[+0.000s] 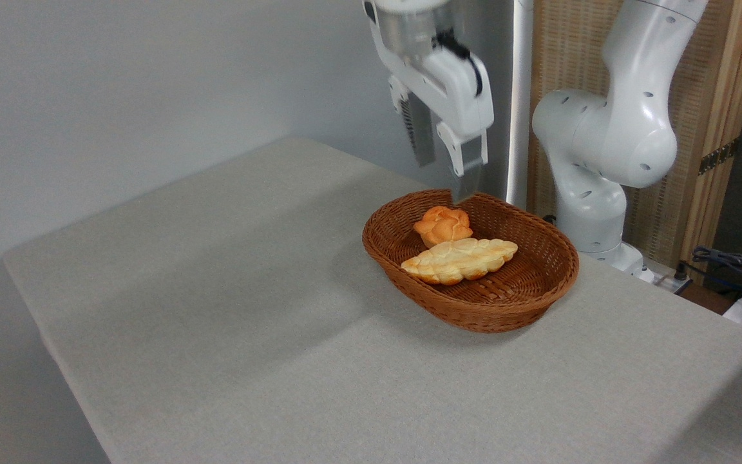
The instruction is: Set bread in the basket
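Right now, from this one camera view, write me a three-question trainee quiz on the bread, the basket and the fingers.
1. True or false: the braided loaf lies flat inside the basket.
2. Multiple choice: the small round bun sits (A) on the table outside the basket, (B) in the basket just behind the loaf, (C) between the fingers.
3. Short answer: what are the fingers doing?

Key
1. True.
2. B.
3. They are spread apart and empty, hanging above the basket's far rim, clear of both breads.
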Controlling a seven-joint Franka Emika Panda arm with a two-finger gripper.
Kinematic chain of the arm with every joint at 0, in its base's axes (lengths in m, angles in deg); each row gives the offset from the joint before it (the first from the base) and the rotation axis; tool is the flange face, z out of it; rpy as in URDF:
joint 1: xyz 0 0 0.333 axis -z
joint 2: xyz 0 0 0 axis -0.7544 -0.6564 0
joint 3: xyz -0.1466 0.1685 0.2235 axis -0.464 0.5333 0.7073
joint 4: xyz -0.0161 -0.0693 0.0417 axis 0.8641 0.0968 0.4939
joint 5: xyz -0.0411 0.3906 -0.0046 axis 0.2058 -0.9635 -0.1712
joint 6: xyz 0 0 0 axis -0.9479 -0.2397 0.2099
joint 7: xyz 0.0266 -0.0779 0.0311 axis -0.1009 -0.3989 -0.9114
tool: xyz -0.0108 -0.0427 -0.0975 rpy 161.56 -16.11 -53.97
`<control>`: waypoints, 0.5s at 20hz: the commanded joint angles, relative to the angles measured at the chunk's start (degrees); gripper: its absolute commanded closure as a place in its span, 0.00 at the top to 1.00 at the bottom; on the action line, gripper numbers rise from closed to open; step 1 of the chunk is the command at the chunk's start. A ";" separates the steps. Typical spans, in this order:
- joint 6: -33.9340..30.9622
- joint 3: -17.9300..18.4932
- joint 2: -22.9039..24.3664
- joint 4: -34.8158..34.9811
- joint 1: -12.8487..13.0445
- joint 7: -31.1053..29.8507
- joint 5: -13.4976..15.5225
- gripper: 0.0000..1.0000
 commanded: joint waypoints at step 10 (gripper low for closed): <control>6.64 0.36 -27.29 -32.84 0.35 -14.28 0.81 1.00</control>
